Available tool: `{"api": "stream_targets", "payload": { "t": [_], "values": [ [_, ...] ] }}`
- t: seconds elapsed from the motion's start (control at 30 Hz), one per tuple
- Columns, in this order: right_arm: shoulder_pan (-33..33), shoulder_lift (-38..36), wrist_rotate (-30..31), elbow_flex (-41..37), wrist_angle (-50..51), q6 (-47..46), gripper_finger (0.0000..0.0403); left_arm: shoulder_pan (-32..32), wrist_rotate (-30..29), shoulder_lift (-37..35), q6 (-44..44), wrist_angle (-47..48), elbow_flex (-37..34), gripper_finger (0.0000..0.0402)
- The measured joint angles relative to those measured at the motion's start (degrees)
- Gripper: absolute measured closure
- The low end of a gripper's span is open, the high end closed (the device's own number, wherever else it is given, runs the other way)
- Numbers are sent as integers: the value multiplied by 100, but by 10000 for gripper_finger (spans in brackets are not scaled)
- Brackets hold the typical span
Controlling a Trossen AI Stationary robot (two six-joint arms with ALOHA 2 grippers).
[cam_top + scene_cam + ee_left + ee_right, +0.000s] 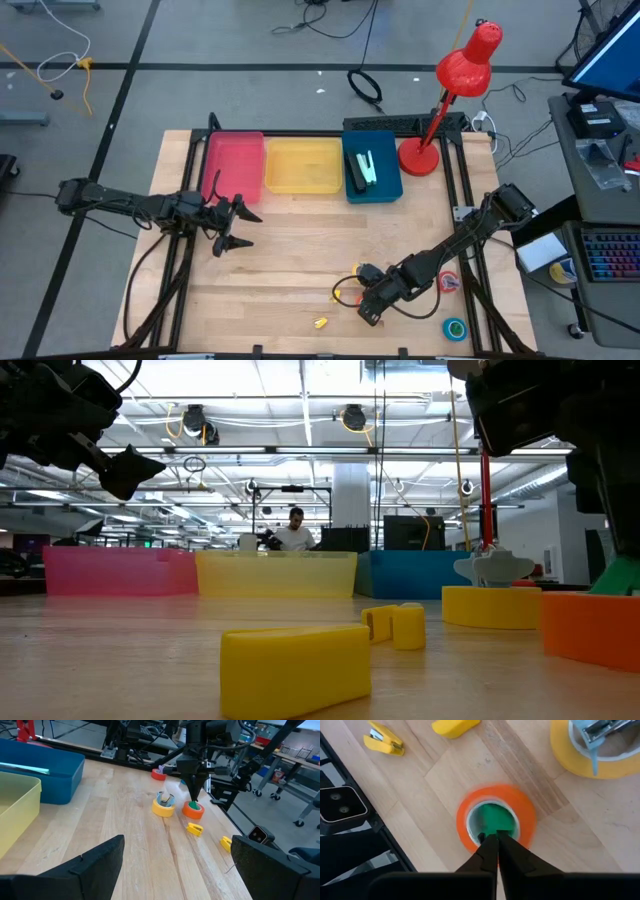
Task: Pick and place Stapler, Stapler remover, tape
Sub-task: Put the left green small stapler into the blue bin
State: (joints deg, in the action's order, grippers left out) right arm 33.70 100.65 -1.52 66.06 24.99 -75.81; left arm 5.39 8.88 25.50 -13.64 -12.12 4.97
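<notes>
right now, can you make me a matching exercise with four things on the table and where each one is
Things:
1. orange tape
2. yellow tape
3. teal tape
4. stapler

Places:
A. in the blue bin
B. under the shut fingers of the right gripper, which point into its hole
C. near the table's front right corner, away from both arms
D. beside the orange tape, with a small metal piece in its hole

Pairs: 1-B, 2-D, 3-C, 4-A
</notes>
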Motion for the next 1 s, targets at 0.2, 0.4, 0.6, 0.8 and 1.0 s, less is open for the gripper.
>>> {"api": "stream_targets", "payload": {
  "t": [0.2, 0.4, 0.6, 0.8, 1.0],
  "values": [
    [-12, -122, 2, -4, 87, 11, 400, 0, -2, 0, 2, 2, 0, 39],
    [-32, -237, 20, -4, 173, 176, 401, 0, -46, -2, 33, 0, 0, 39],
    [-33, -237, 8, -4, -58, 1411, 401, -1, -52, 0, 46, -2, 0, 39],
    [-68, -237, -201, 0, -339, 3730, 402, 0, -52, 0, -74, -11, 0, 39],
    [-166, -237, -326, 2, 239, 5662, 388, 0, -53, 0, -395, -28, 0, 39]
  ]
}}
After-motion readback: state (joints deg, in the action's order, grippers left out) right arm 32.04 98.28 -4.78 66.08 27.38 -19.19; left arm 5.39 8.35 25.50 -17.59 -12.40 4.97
